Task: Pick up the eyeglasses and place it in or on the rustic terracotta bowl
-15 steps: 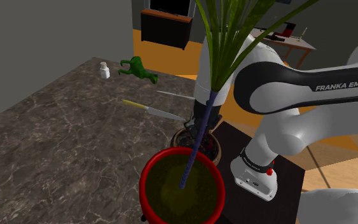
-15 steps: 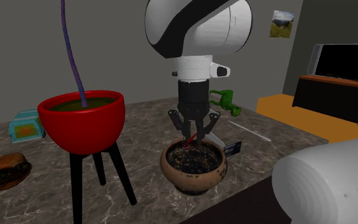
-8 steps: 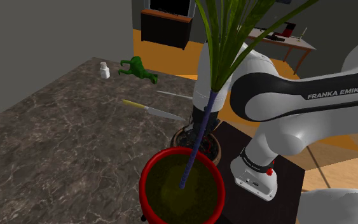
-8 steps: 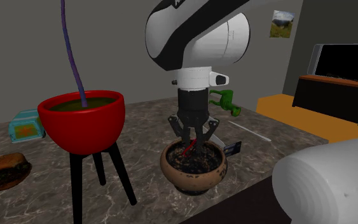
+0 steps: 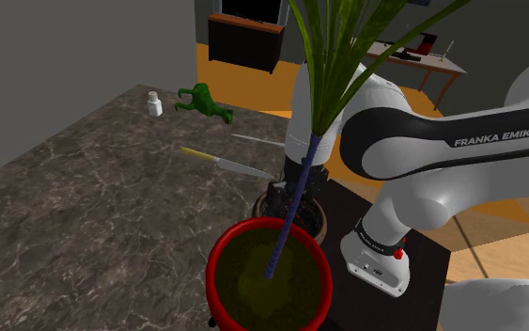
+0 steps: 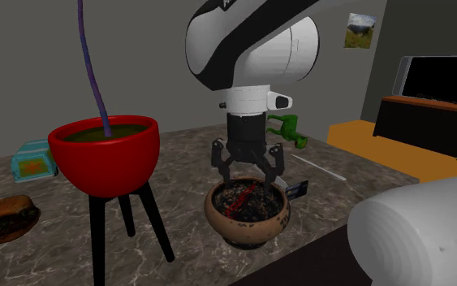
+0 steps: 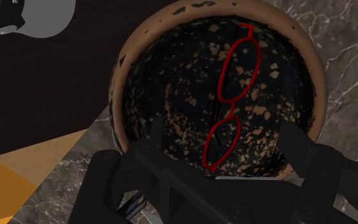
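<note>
Grey walls point(image 5: 65, 47) enclose an orange floor point(image 5: 239, 89), a dark cabinet point(image 5: 243, 39) carrying a screen point(image 6: 446, 77), a table point(image 5: 431, 64) and a hung picture point(image 6: 360, 30).

My claw point(image 7: 224, 130) is all black. Right beneath it, the eyeglasses point(image 7: 238, 71) have a thin red frame. The bowl point(image 6: 247, 226) around them is tan-brown on its rim and wall, and black inside with scattered tan flecks. The countertop point(image 7: 355, 57) under it is dark grey-brown with pale white veins, like marble. Beside my claw is a glossy red pot point(image 6: 105, 154) on black legs point(image 6: 97, 236), with a purple stem point(image 6: 92, 73).
</note>
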Available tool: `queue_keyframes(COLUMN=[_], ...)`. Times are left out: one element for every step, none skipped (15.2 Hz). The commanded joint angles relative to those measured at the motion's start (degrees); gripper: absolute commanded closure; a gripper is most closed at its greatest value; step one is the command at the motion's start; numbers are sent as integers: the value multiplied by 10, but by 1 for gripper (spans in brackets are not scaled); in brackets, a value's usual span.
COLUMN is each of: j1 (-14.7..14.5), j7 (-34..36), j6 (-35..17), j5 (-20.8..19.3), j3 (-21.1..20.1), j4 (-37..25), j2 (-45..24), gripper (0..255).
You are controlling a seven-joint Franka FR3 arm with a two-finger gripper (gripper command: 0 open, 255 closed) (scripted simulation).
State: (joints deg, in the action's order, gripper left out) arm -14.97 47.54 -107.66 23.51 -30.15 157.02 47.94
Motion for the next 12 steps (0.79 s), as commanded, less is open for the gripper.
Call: queue_keyframes(j1=[0,3,5,8,10,10,10,10,10,10,10,10], j7=[0,1,2,3,3,4,4,4,4,4,4,4], j6=[0,20,40,59,74,74,74,74,74,74,74,74], j5=[0,-7,-14,-21,-26,-26,-26,-26,-26,-26,-26,-26], j3=[0,8,15,22,27,27,27,27,27,27,27,27], j4=[0,-16,-33,-51,-65,-65,-65,-65,-65,-65,-65,-65], j2=[0,4,8,9,10,10,10,10,10,10,10,10], gripper=[0,0,0,0,0,0,0,0,0,0,0,0])
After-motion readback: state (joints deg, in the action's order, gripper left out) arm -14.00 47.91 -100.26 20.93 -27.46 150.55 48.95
